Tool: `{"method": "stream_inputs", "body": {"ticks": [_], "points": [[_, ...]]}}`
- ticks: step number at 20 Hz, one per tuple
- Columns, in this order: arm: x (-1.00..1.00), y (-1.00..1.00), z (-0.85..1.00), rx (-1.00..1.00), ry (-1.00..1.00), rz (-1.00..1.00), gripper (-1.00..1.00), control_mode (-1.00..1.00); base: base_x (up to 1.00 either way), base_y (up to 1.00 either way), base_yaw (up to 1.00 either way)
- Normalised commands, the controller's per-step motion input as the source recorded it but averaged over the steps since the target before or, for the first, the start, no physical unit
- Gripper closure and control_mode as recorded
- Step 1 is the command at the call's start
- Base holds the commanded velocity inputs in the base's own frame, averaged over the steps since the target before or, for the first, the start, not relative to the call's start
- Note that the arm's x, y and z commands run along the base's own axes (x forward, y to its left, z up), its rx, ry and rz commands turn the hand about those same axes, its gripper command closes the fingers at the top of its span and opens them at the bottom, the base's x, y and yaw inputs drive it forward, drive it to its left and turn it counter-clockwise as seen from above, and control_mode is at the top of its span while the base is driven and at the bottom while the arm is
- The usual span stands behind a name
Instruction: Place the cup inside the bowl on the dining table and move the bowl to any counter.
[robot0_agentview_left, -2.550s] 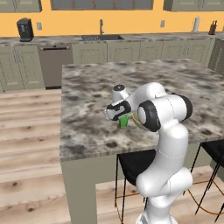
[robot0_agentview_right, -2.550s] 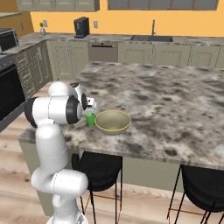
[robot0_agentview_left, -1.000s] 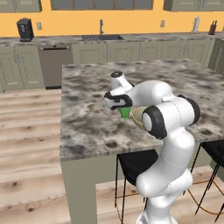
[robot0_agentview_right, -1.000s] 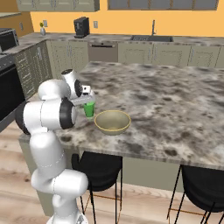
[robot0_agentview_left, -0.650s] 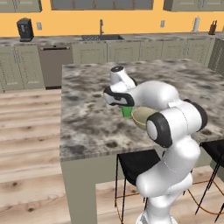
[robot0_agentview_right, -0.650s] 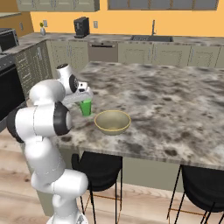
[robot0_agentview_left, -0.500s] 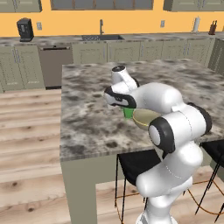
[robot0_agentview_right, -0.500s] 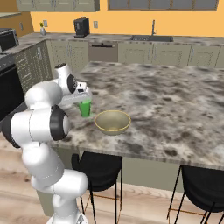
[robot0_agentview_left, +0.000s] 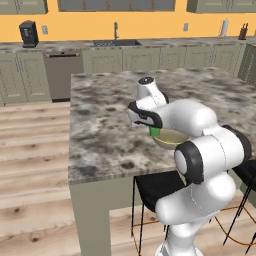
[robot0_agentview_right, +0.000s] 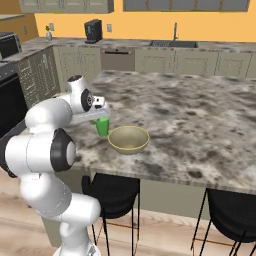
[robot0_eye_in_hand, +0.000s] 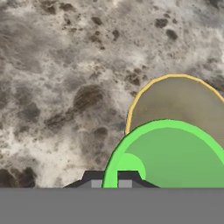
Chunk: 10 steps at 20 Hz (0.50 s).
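Observation:
The green cup (robot0_agentview_right: 103, 127) hangs just above the dining table (robot0_agentview_right: 200, 120), with my gripper (robot0_agentview_right: 102, 119) shut on its rim. It sits right beside the near-left edge of the olive-yellow bowl (robot0_agentview_right: 129, 139), which rests empty near the table's front edge. In the left base view the cup (robot0_agentview_left: 155, 132) peeks out under my hand (robot0_agentview_left: 151, 126), touching the outline of the bowl (robot0_agentview_left: 172, 139). The hand view looks down into the cup (robot0_eye_in_hand: 170, 153), whose rim overlaps the bowl (robot0_eye_in_hand: 183, 98) behind it.
The counter (robot0_agentview_right: 150, 46) with sage-green cabinets runs along the back wall, carrying a sink faucet (robot0_agentview_right: 175, 31) and a coffee machine (robot0_agentview_right: 92, 31). Black stools (robot0_agentview_right: 112, 192) stand under the table's front edge. My elbow (robot0_agentview_left: 205, 155) overhangs that edge.
My hand has carried the cup sideways toward the bowl, and my elbow has swung lower and further out. The bowl has not moved.

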Motion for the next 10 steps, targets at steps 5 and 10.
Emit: {"method": "stream_inputs", "body": {"ticks": [5, 10], "points": [[0.41, -0.45, 0.09, 0.00, 0.02, 0.00, 1.00, -1.00, 0.00, 0.00, 0.00], [0.39, -0.54, -0.04, 0.00, 0.07, 0.00, 1.00, -1.00, 0.00, 0.00, 0.00]]}}
